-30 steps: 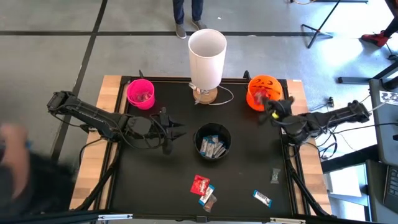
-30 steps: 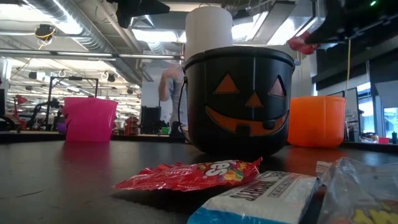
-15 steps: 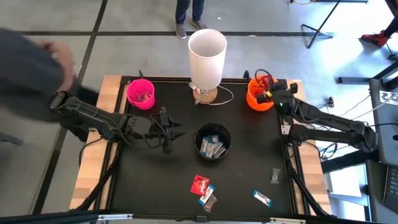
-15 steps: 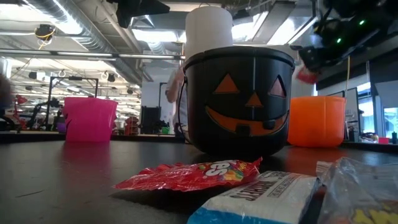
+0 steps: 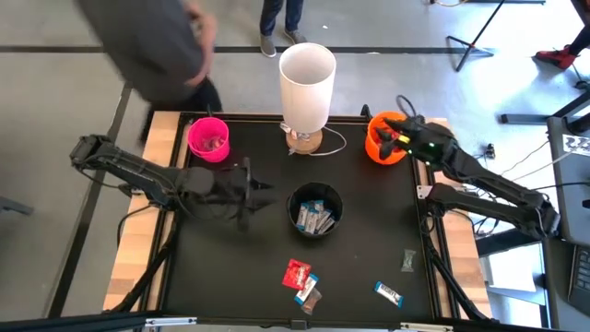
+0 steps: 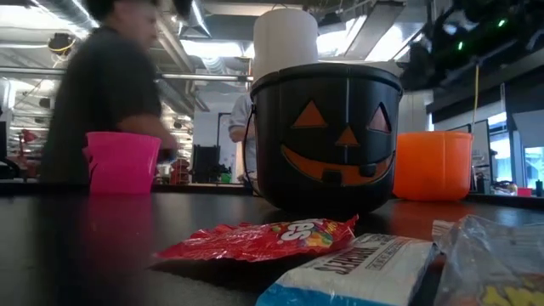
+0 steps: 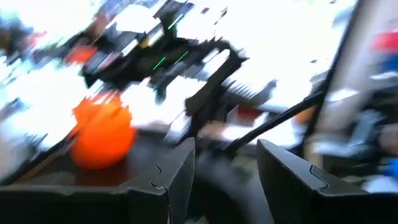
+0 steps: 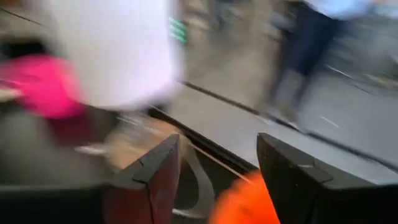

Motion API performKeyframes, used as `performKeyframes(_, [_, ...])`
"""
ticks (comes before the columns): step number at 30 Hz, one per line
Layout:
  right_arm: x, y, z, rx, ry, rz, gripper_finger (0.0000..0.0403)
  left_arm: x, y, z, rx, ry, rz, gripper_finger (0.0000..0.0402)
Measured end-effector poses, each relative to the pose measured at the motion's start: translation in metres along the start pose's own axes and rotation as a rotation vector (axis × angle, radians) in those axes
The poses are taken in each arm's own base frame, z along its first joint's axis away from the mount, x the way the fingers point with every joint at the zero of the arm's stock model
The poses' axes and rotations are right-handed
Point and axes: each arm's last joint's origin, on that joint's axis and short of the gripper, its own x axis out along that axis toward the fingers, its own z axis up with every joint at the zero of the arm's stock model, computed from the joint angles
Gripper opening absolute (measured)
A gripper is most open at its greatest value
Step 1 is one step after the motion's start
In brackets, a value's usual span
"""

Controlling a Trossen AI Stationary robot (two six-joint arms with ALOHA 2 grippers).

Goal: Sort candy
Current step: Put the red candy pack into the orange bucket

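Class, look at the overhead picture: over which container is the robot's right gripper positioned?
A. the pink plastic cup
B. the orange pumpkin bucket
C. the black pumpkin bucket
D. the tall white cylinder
B: in the high view the right gripper is over the orange pumpkin bucket at the table's far right corner, fingers apart.

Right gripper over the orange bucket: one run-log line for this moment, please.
right gripper: over orange bucket, jaws open | left gripper: moving mid-table | loose candy: near front edge
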Motion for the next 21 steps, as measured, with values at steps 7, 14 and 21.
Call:
performKeyframes(7, [-0.025,0.020,0.023,-0.008,-0.136,0.302,0.0202,0.002,-0.031,-0.009,0.119,-0.015,-0.206,0.0163])
performKeyframes(14, [-0.036,0.034,0.034,-0.037,-0.165,0.375,0.0194,0.044,-0.086,-0.056,0.173,0.182,-0.332,0.0163])
performKeyframes(21, [-0.036,0.041,0.031,-0.058,-0.137,0.362,0.0193,0.094,-0.122,-0.104,0.215,0.468,-0.382,0.0163])
